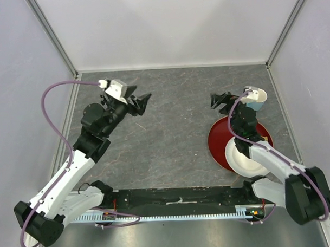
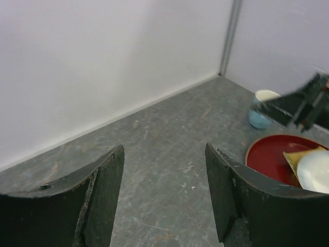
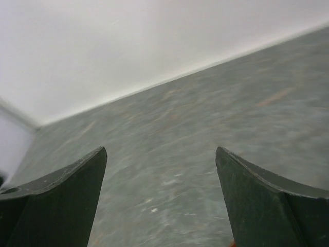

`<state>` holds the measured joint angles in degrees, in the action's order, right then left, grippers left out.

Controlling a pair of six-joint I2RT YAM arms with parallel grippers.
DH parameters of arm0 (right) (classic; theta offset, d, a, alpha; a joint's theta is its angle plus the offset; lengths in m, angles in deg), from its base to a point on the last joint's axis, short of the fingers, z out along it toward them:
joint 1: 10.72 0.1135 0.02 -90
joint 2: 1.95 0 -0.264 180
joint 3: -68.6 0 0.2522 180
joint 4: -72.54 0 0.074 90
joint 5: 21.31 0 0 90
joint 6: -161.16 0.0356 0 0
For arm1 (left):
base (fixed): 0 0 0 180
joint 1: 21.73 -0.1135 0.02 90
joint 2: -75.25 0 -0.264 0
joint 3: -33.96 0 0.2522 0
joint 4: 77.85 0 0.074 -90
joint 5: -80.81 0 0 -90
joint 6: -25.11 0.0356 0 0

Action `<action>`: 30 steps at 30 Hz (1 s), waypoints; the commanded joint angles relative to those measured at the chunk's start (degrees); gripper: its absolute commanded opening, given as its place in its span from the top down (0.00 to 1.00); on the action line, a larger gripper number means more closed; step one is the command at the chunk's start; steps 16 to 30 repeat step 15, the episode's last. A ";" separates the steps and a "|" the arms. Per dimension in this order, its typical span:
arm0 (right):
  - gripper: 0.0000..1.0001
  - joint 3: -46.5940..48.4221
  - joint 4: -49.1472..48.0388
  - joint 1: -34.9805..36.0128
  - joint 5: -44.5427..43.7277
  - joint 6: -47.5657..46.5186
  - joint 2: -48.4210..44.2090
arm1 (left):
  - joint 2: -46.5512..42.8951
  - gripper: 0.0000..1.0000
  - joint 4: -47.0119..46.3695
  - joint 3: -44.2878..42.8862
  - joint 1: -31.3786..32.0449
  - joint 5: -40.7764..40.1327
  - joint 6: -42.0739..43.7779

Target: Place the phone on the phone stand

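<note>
Left gripper [image 2: 164, 149] fingers spread, empty; right gripper [image 3: 160, 152] spread wide, empty, near red plate [image 1: 215, 140].

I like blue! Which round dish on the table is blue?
The small light-blue cup with a white inside, standing behind the red round plate. The round dish lying on that plate is white.

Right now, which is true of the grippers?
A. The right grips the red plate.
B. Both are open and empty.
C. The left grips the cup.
B: each wrist view shows the fingers parted, left gripper and right gripper alike, with only bare tabletop between them.
</note>
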<state>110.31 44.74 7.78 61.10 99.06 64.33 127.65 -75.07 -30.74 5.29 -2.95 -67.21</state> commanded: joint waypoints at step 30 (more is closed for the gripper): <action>0.02 15.56 66.06 -0.13 -16.94 -9.61 -44.36 | -16.18 0.18 -8.08 6.71 26.50 -9.75 18.84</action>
